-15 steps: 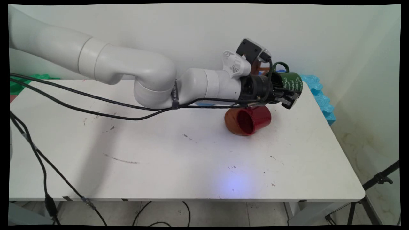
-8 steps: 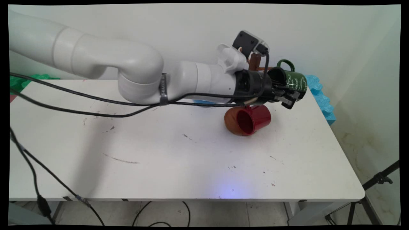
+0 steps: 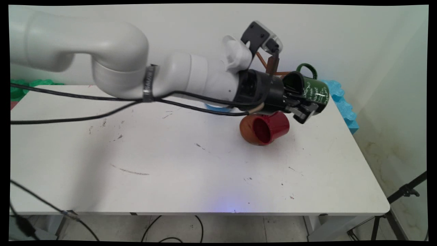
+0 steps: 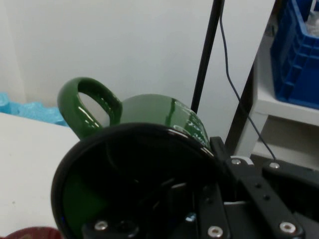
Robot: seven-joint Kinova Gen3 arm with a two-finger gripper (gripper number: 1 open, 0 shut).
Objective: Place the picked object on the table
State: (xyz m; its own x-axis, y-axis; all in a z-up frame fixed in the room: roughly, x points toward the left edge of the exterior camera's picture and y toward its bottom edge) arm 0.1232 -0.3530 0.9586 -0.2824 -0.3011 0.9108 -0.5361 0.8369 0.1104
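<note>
End effector: we see the end effector (image 3: 304,106) in the right-centre of the main view, clamped on the rim of the green mug (image 3: 312,91), one finger inside the mouth and one outside.
Green mug: glossy dark green with white lettering, held tipped on its side above the table (image 3: 170,164), handle up; in the hand view its black mouth (image 4: 134,184) fills the lower frame.
Hidden: we can't make out the inner finger in the dark mouth, and the lettering is too small to read.
Red mug: a shiny red mug (image 3: 269,128) hangs by its handle from a wooden mug tree just below the end effector, mouth toward the lower left, in front of a brown rounded thing (image 3: 246,131).
Behind: a blue object (image 3: 215,108) is mostly hidden by the arm; rippled blue foam (image 3: 343,102) sits at the table's right edge.
</note>
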